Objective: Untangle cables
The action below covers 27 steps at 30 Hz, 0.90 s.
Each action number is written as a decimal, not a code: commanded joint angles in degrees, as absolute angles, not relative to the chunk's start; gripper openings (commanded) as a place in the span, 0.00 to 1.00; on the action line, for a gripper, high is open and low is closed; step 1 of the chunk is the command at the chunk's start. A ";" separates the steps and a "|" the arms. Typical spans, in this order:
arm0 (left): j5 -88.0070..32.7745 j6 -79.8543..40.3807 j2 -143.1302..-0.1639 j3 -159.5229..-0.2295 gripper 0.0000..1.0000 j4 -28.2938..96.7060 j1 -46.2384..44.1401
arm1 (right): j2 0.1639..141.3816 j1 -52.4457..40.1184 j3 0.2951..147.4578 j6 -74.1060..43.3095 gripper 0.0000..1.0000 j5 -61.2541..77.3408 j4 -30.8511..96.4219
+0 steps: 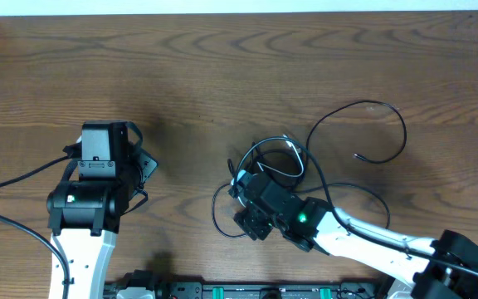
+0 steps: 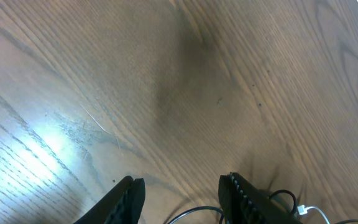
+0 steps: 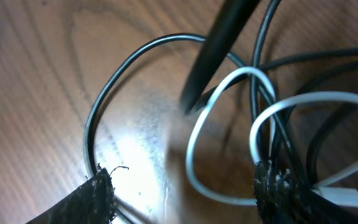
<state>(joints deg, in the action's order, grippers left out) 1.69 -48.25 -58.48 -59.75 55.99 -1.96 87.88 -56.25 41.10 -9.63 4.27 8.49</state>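
Note:
The cables lie in a tangle (image 1: 274,159) right of the table's middle. One black cable (image 1: 388,116) sweeps out of it in a wide loop to the right. My right gripper (image 1: 246,189) hangs low over the tangle's left side. In the right wrist view it (image 3: 186,177) is open, a loop of the white cable (image 3: 194,155) lies between its fingers, and black cables (image 3: 104,99) curve around it. My left gripper (image 1: 139,162) is apart to the left, open (image 2: 180,182) and empty. A black cable (image 2: 197,214) and a white plug (image 2: 304,210) show at that view's bottom edge.
Thick black wires (image 1: 15,178) run from the left arm off the left edge. The table's far edge (image 1: 239,15) runs along the top. Bare wood (image 2: 166,74) stretches ahead of the left gripper.

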 commanded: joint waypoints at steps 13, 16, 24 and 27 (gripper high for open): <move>2.44 -48.77 -58.33 -60.86 0.45 56.55 -1.67 | 91.05 -57.10 48.21 -17.30 0.60 3.18 10.72; 2.44 -48.77 -58.33 -60.86 0.45 56.58 -1.67 | 92.14 -57.12 48.18 -18.74 0.58 5.34 10.74; 2.50 -48.73 -58.35 -60.86 0.45 57.67 -1.67 | 96.82 -56.97 48.45 -20.47 0.52 6.17 10.96; 2.63 -48.77 -58.33 -60.86 0.45 57.63 -1.67 | 96.82 -56.99 48.56 -20.51 0.38 6.59 10.68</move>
